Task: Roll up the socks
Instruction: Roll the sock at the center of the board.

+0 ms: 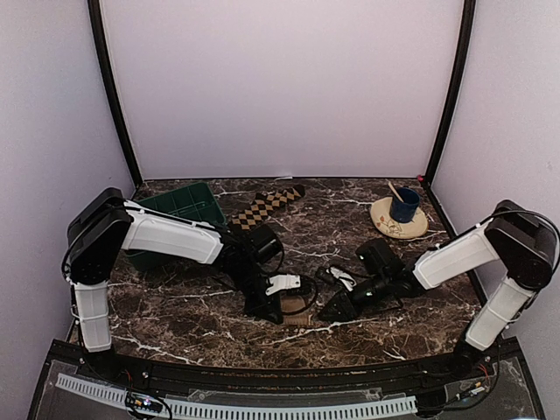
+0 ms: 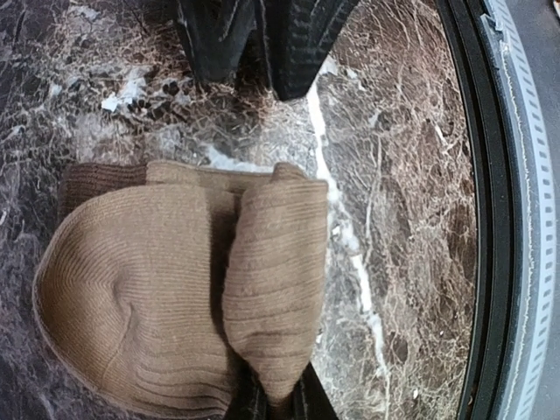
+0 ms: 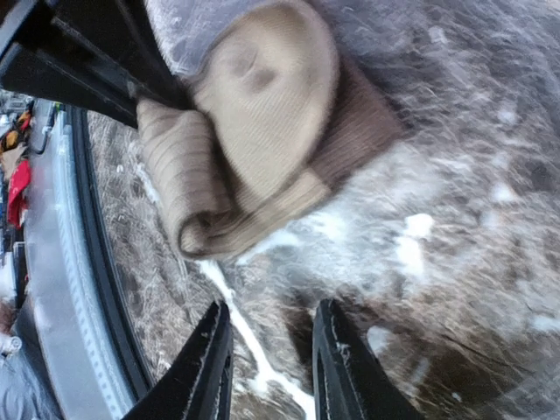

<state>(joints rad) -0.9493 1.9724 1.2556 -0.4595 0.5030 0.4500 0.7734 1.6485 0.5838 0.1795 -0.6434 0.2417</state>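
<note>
The plain tan sock [image 2: 140,289] lies partly rolled on the marble near the table's front edge, with a darker brown band at one end [image 3: 359,131]. From above only a bit of the tan sock [image 1: 297,320] shows between the two grippers. My left gripper [image 2: 276,398] is shut on a folded flap of this sock [image 2: 276,262]. My right gripper [image 3: 271,311] stands open just short of the roll, with nothing between its fingers [image 3: 210,350]. The diamond-checkered sock [image 1: 267,206] lies flat at the back, beside the green tray. In the top view the left gripper [image 1: 265,306] and the right gripper [image 1: 332,310] face each other.
A green tray [image 1: 179,206] stands at the back left, partly under the left arm. A tan plate [image 1: 385,223] with a blue cup [image 1: 404,206] and a stick in it sits at the back right. The table's black front rim [image 2: 490,262] runs close by the sock.
</note>
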